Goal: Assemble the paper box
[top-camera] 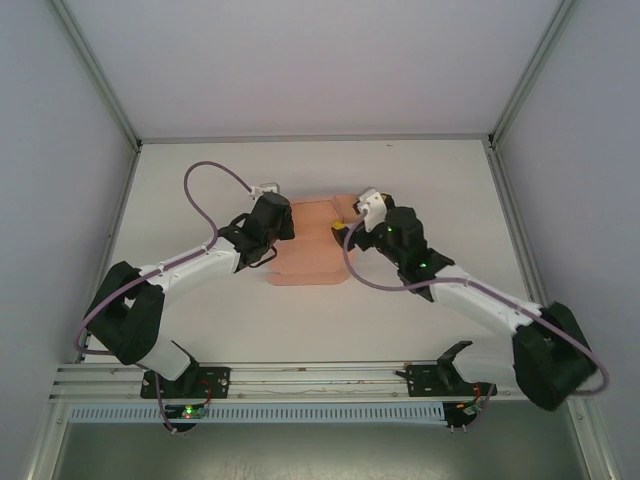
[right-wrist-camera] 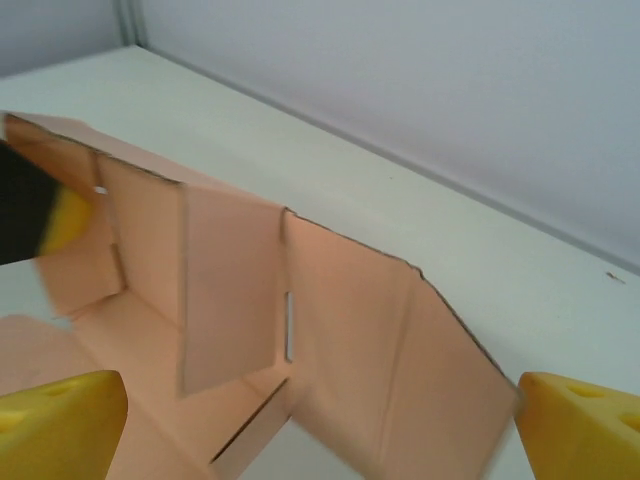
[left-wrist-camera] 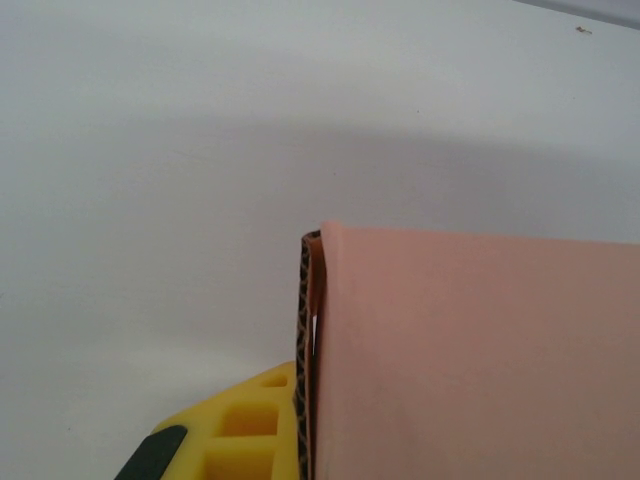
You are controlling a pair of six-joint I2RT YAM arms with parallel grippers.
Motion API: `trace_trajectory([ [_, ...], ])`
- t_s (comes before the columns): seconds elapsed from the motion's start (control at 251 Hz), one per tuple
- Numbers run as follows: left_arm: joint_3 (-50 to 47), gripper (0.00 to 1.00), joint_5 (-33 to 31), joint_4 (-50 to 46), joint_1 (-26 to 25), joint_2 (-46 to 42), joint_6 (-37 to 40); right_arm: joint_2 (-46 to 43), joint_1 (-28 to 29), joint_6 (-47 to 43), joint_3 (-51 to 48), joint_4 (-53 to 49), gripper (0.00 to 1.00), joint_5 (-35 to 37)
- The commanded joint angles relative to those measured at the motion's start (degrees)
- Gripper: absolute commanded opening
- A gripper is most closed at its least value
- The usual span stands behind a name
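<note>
We find the paper box [top-camera: 312, 252] half-raised on the desk [top-camera: 400, 320], lying between the ends of the two arms. The left gripper [top-camera: 283, 228] has its jaws closed narrow on one upright end wall of the card. In its own camera the pink panel stands right against the yellow finger [left-wrist-camera: 240, 430].

The right gripper [right-wrist-camera: 320, 440] has its jaws spread as wide as they go and holds nothing. The card lies straight ahead of them and a little below.

The relation we would watch is how the raised long wall, with its narrow slot [right-wrist-camera: 289, 325], sits to the right jaws. It runs across their gap, from beyond one fingertip to just beside the other, roughly along their line of closing. One hinged flap leans inward ahead of them, nearer the fingertip on the left arm's side.

We judge the right arm to be the free one and the nearer to that loose wall and flap. The next fold therefore falls to it, with the left jaws as the anchor. A push straight ahead would meet the wall broadside. Whether the far tabs are tucked we cannot tell.
</note>
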Motion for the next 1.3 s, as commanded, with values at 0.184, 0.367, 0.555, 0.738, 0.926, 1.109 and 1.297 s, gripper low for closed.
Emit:
trace_trajectory([
  [0.184, 0.6, 0.0, -1.3, -1.9, 0.6, -1.0, 0.7, -13.9, -13.2, 5.7, -3.4, -10.1, 0.98, -10.7],
  [0.367, 0.0, 0.0, -0.4, -1.6, 0.5, -1.5, 0.6, -7.9, -25.1, 11.3, 1.2, -11.7, 0.96, -16.5],
  [0.555, -0.1, 0.0, -0.2, -1.2, 0.5, -1.2, 0.2, 5.5, -26.7, 8.2, 7.3, -12.2, 0.88, -30.8],
  [0.738, 0.3, 0.0, -0.7, -1.2, 0.6, -1.1, 0.2, 14.0, -21.9, 5.0, 11.3, -13.0, 0.75, -41.7],
  [0.926, 0.6, 0.0, -0.9, -1.2, 0.6, -0.7, -0.2, 18.2, -17.4, 4.3, 13.2, -12.5, 0.66, -47.7],
  [1.109, 1.1, 0.0, -0.7, -1.3, 0.6, 0.2, -0.2, 21.5, -13.9, 4.6, 14.8, -11.7, 0.61, -48.2],
  [1.297, 1.6, 0.0, -1.5, -2.2, 0.6, 1.1, -0.1, 21.4, -11.8, 2.6, 15.6, -12.3, 0.63, -43.6],
])
